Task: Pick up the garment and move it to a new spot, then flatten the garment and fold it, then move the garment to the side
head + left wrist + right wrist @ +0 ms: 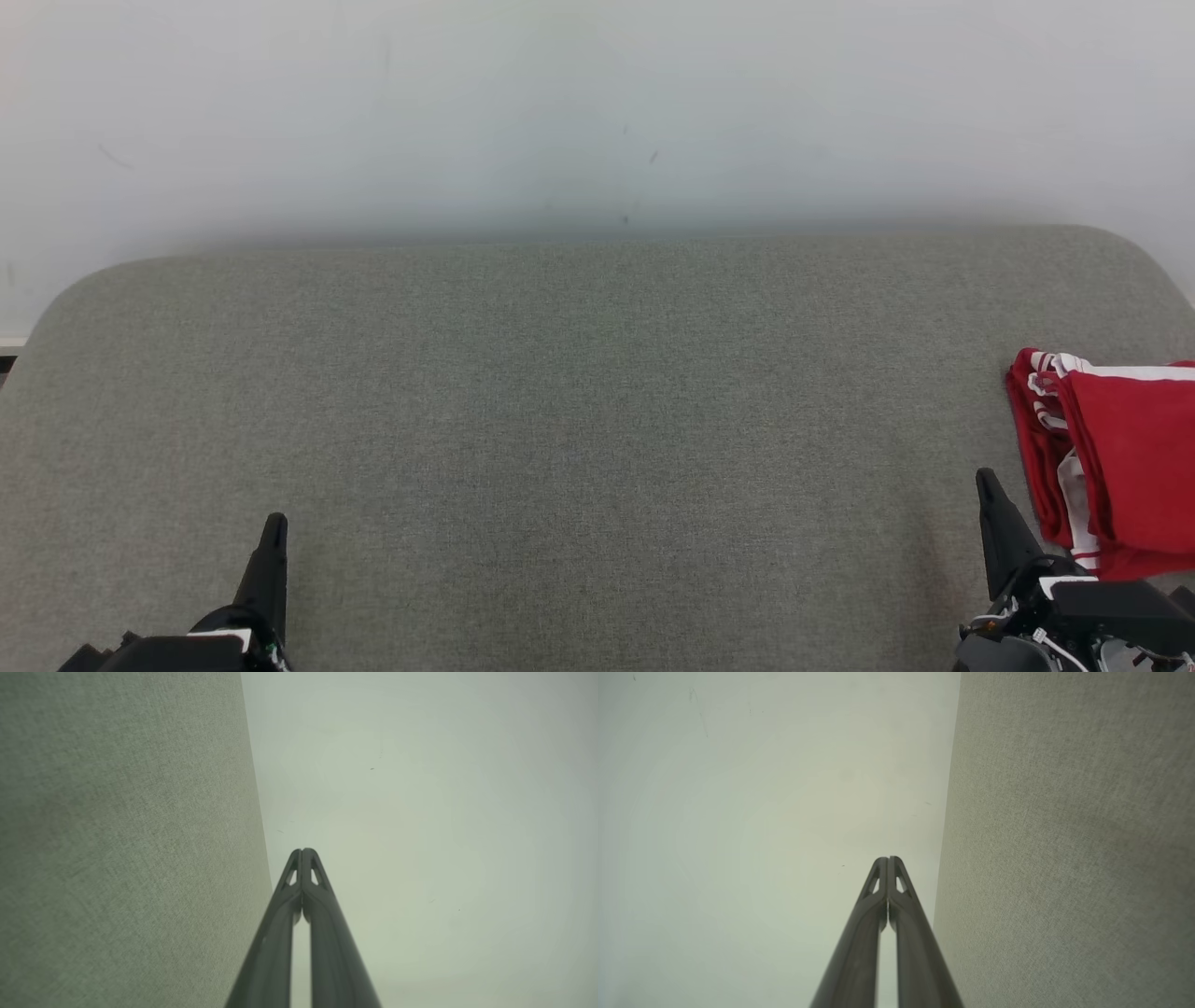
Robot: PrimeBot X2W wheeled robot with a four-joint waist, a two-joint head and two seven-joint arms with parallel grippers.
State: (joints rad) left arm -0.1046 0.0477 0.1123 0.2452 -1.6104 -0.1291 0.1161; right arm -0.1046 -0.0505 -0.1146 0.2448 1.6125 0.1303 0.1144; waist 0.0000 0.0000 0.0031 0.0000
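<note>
Garment (1120,457), red with white stripes, lies folded at the right side of the table (560,420), partly out of frame. Left end effector (275,523) and right end effector (986,480) are both clenched, empty. Risk: the right one, just beside the cloth, could snag and unfold it.

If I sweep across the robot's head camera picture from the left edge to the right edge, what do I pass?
left gripper, shut, at the lower left → bare stretch of the grey fabric tabletop → right gripper, shut, at the lower right → folded red garment with white stripes, at the right edge.
</note>
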